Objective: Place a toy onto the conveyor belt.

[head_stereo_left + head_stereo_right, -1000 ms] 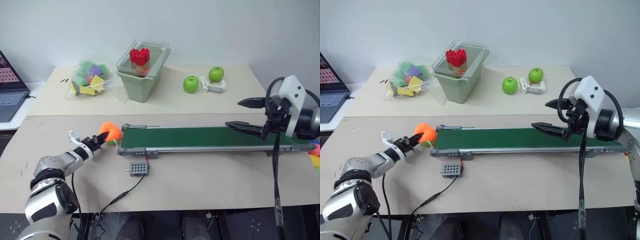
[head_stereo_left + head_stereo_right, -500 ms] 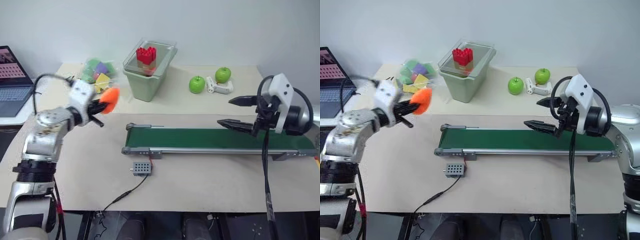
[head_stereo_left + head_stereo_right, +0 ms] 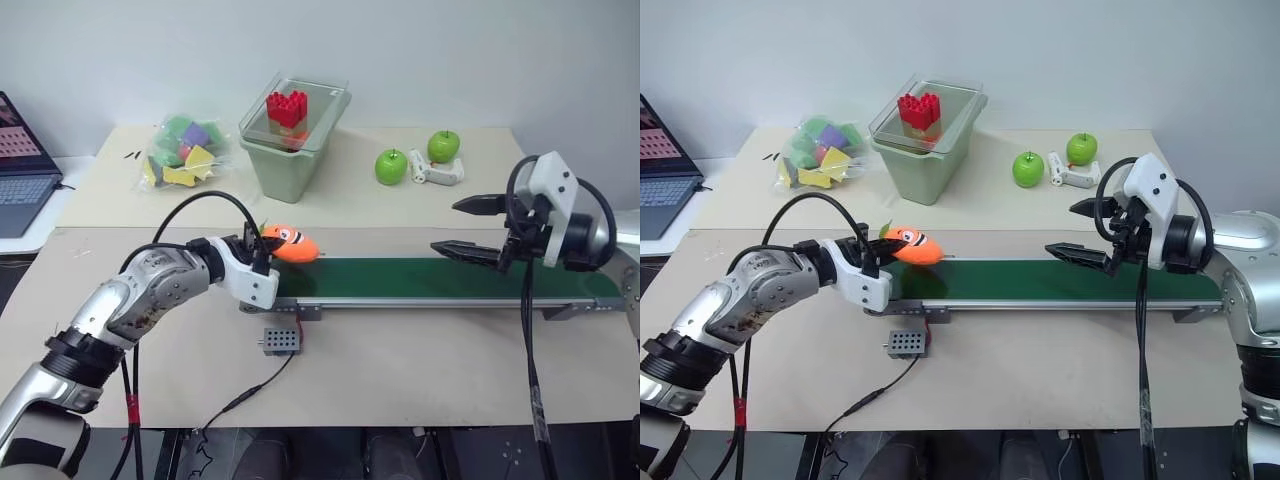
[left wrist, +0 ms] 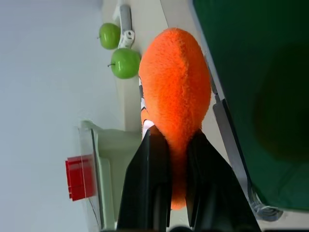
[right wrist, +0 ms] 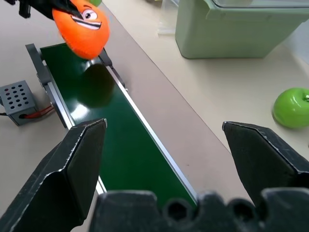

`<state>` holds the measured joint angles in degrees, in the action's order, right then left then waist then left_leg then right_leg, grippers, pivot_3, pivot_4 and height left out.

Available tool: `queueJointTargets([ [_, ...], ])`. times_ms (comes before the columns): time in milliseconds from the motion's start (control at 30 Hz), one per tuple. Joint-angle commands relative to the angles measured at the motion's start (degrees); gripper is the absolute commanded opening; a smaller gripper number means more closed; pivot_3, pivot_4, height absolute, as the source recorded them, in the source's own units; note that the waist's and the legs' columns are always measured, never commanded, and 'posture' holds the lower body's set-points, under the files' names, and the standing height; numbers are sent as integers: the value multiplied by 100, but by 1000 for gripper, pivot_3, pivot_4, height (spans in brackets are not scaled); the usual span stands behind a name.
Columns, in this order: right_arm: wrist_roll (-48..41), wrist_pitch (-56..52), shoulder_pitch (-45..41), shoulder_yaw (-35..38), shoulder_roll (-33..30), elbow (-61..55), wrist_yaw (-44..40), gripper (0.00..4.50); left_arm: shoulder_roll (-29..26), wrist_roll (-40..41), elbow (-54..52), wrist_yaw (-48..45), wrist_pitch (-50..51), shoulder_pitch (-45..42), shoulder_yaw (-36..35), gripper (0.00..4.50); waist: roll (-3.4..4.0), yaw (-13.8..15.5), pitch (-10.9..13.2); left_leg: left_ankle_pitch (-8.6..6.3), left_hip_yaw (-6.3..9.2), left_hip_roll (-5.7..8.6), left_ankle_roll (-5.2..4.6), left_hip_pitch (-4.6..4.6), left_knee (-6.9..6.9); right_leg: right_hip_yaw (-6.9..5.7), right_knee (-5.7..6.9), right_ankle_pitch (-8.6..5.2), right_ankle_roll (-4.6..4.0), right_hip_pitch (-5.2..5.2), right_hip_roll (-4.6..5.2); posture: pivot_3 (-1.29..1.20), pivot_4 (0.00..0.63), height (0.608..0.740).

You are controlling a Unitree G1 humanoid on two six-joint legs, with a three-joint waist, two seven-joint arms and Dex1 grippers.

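The toy (image 3: 291,243), an orange plush with a cartoon face, hangs just above the left end of the conveyor belt (image 3: 420,279). My left gripper (image 3: 258,248) is shut on its rear end and holds it sideways, face up. In the left wrist view the two black fingers (image 4: 154,164) pinch the toy (image 4: 176,87) beside the green belt (image 4: 251,72). My right gripper (image 3: 445,226) hovers open over the belt's right half with nothing between its fingers. It looks along the belt (image 5: 116,116) toward the toy (image 5: 82,29), whose shadow falls on the belt.
A pale green bin (image 3: 285,160) with a clear lid and a red block (image 3: 287,108) on it stands behind the belt. Two green apples (image 3: 392,166) (image 3: 443,146) lie at the back right. A bag of coloured pieces (image 3: 182,155) and a laptop (image 3: 20,150) sit at the left. A small grey box (image 3: 280,340) with a cable lies before the belt.
My left arm carried the toy from low beside the belt's left end, up and away to the left, then back over the belt's left end. The right gripper stayed open and nearly still.
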<state>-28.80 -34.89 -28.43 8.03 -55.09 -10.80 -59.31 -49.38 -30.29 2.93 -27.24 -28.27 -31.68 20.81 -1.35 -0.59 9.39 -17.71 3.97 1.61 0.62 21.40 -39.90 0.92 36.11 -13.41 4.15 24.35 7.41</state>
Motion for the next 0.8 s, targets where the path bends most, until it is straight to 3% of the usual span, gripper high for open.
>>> queueJointTargets([
  [33, -61, 29, 65, 342, -126, -234, 62, 4500, 93, -253, 257, 212, -499, -79, 20, 416, 0, -10, 0, 0, 0, 0, 0, 0, -3, 0, 0, 0, 1, 0, 0, 0, 150, 740],
  [167, -86, -27, 161, 449, -170, -325, 113, 4500, 267, -339, 652, 262, -762, -175, 51, 416, 0, -19, 0, 1, -1, 0, 2, 0, -3, 0, 1, 0, 2, 1, 0, 0, 150, 740],
  [267, -100, -54, 210, 501, -180, -384, 145, 4500, 370, -372, 875, 214, -938, -251, 68, 1149, 0, -28, 0, 1, -2, 0, 1, -1, -6, 0, 4, 0, 2, 0, 0, 0, 150, 740],
  [533, -85, -67, 267, 553, -193, -404, 161, 4500, 438, -205, 1192, -80, -1187, -468, 16, 3978, 0, -25, 0, 1, -1, 0, 1, -2, -12, -1, 7, 0, 3, -2, 0, 0, 150, 740],
  [567, -78, -56, 259, 545, -194, -386, 154, 4500, 411, 144, 1098, -386, -1081, -461, -21, 4362, 0, -25, 0, 1, -1, 1, 1, -2, -14, -2, 9, 0, 3, -2, 0, 0, 150, 740],
  [700, -55, -16, 228, 516, -191, -325, 132, 4500, 109, 1813, 403, -1881, -212, -283, -197, 4440, 1, -61, -1, 1, 0, -1, 1, -1, -17, -1, 10, 1, 4, -1, 0, 0, 150, 740],
  [800, -61, -3, 245, 530, -191, -325, 117, 4500, 9, 3094, -131, -2824, 1714, -255, -573, 4440, 1, -72, -1, 0, 1, -1, -1, -1, -17, 0, 12, 0, 4, 0, 0, 0, 150, 740],
])
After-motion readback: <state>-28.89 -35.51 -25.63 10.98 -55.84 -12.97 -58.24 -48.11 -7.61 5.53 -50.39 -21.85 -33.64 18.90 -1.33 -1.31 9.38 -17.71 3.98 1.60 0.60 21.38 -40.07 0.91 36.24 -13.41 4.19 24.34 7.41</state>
